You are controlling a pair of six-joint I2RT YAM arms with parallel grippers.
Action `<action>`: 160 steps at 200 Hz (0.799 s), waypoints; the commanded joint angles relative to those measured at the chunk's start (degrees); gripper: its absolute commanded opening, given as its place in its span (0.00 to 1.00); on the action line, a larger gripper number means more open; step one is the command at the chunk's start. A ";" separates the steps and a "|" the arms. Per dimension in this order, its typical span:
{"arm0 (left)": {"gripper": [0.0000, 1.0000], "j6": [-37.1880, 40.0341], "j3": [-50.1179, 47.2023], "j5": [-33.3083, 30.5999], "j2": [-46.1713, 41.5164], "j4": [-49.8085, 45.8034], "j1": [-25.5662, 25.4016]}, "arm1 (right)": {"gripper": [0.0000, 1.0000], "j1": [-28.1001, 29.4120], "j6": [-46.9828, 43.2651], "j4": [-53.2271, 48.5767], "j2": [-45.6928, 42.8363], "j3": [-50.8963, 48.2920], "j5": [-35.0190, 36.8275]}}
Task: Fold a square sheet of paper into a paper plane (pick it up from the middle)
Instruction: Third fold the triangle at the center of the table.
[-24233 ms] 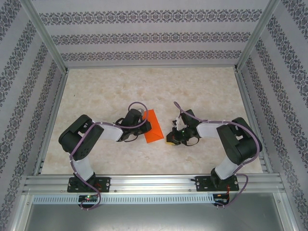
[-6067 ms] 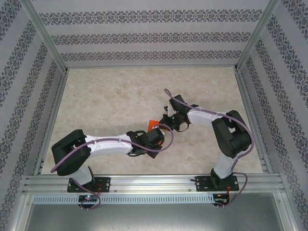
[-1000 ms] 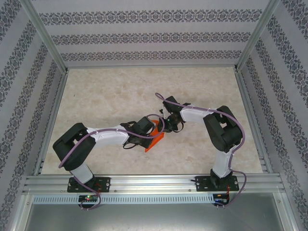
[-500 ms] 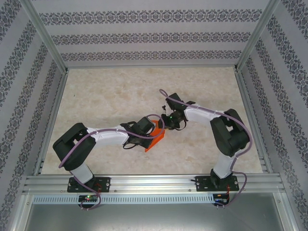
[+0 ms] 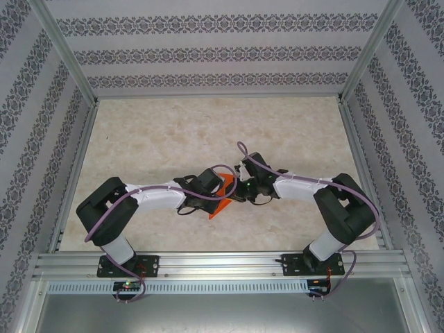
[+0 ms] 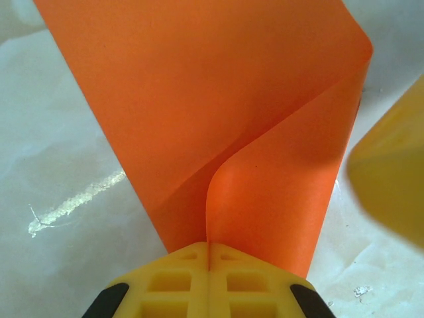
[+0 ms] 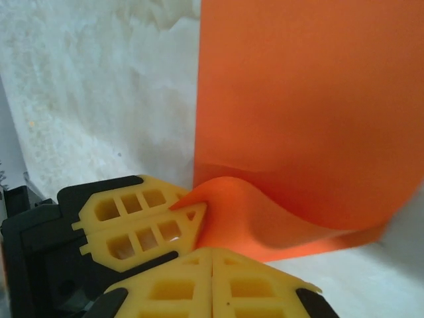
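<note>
Left gripper (image 6: 209, 250) clamped on orange paper (image 6: 218, 99), at its 9 o'clock; right gripper (image 7: 212, 253) closed at 3 o'clock, beside curled edge, not pinching it.

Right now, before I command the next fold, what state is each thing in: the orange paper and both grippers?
orange paper: doubled over in loose curves, held up off flat, not yet a plane.
left gripper: shut, pinching the orange paper between its fingertips.
right gripper: shut, its tips right at the paper's curled edge; it isn't pinching it.
</note>
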 commanded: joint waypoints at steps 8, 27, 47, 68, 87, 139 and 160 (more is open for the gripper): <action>0.05 1.60 -0.28 -1.56 1.81 -1.03 0.73 | 0.07 0.81 4.32 8.74 2.25 -1.07 -1.50; 0.05 1.74 -0.27 -1.71 1.81 -1.25 0.74 | 0.06 0.77 4.28 9.25 3.48 -1.30 -1.41; 0.04 1.86 -0.17 -1.64 1.93 -1.29 0.74 | 0.06 0.82 4.06 9.61 5.05 -1.54 -1.40; 0.04 1.75 -0.17 -1.80 2.08 -1.30 0.74 | 0.06 0.76 3.91 10.17 6.44 -2.25 -1.02; 0.04 1.91 -0.01 -1.87 2.16 -1.51 0.74 | 0.06 0.65 2.91 9.93 7.50 -2.94 0.54; 0.04 1.94 0.05 -2.15 2.73 -2.16 0.71 | 0.09 -1.10 2.78 10.89 6.82 -4.20 -0.52; 0.04 1.93 -0.03 -2.19 2.65 -2.47 0.73 | 0.11 -2.31 1.32 7.37 1.97 -3.65 -0.44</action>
